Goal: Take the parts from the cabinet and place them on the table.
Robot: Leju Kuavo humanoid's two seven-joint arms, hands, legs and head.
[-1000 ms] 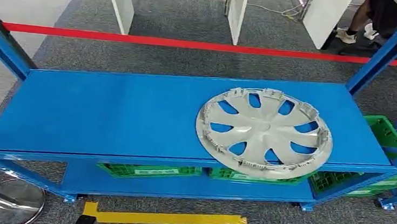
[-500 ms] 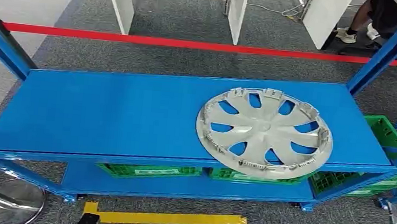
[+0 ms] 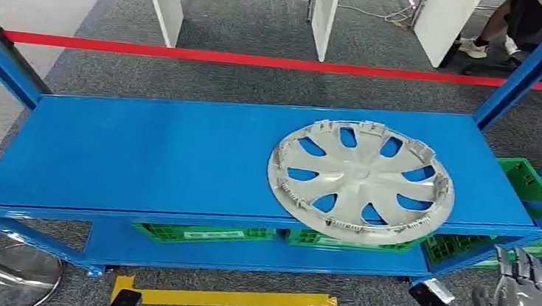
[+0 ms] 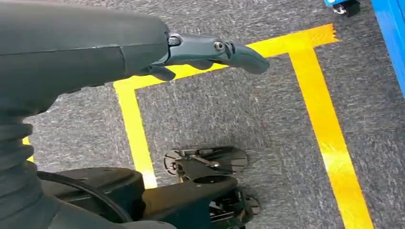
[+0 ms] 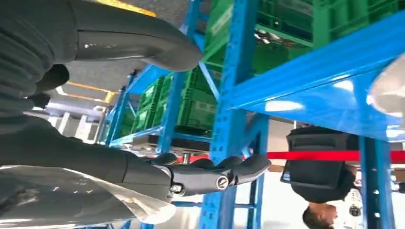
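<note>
Silver hubcap [image 3: 360,180] flat on the top shelf [image 3: 142,156] of the blue rack, toward its right end, near edge jutting slightly past the shelf front above green crates [image 3: 205,233] on the lower shelf. Right robot hand [image 3: 525,305] below and right of the hubcap, well apart, fingers spread, holding nothing. Left robot hand [image 4: 210,50] over grey carpet and yellow tape [image 4: 325,129], fingers extended, empty
</note>
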